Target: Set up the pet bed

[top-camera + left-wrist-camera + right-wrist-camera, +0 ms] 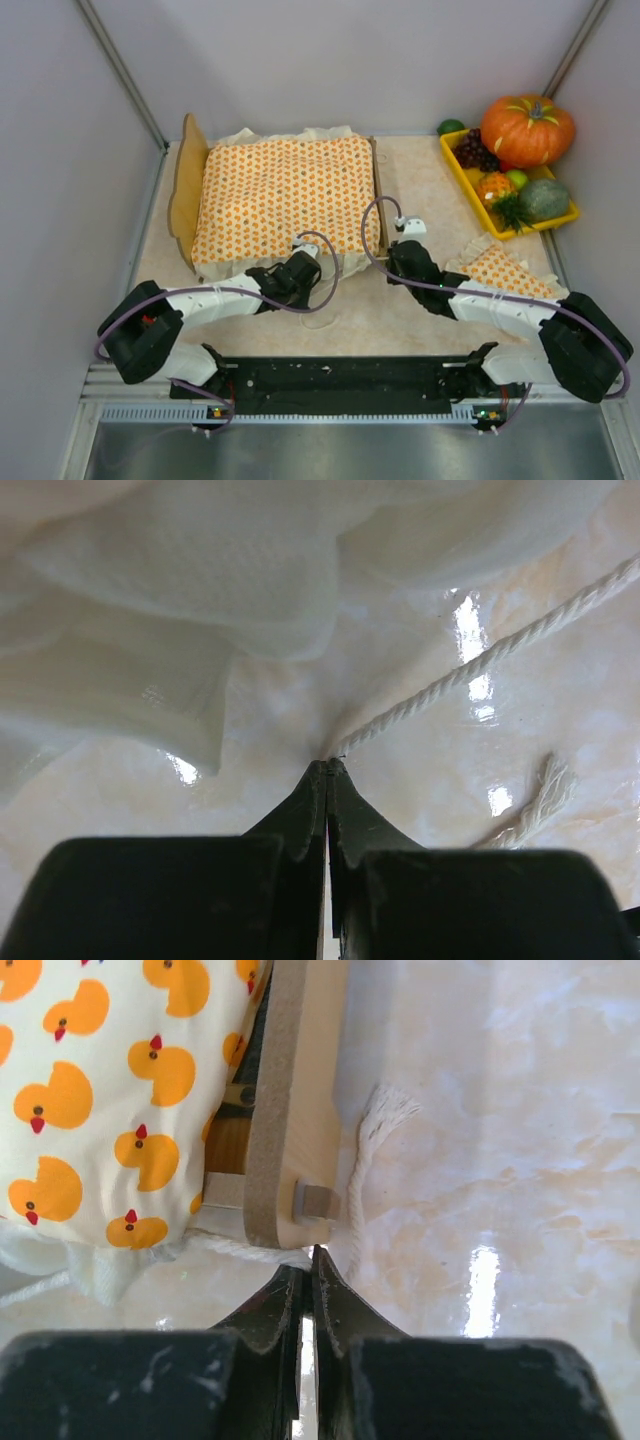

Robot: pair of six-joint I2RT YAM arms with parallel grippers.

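The pet bed stands at the left of the table with its tall rounded headboard (185, 190) to the left. The orange-patterned bedspread (285, 190) covers it. My left gripper (305, 262) is at the bed's near edge, under the white ruffle (200, 600), shut on a white rope (480, 660). My right gripper (405, 240) is at the bed's near right corner, shut on a white rope (250, 1252) where it comes out under the wooden footboard (285, 1090). A frayed rope end (385, 1110) lies beside the footboard. The small patterned pillow (505, 268) lies right, partly under my right arm.
A yellow tray (505, 228) with grapes and other fruit stands at the back right, with a pumpkin (527, 128) and a green fruit (450, 127) in it. A second frayed rope end (540, 790) lies on the table. Grey walls close in the table on three sides.
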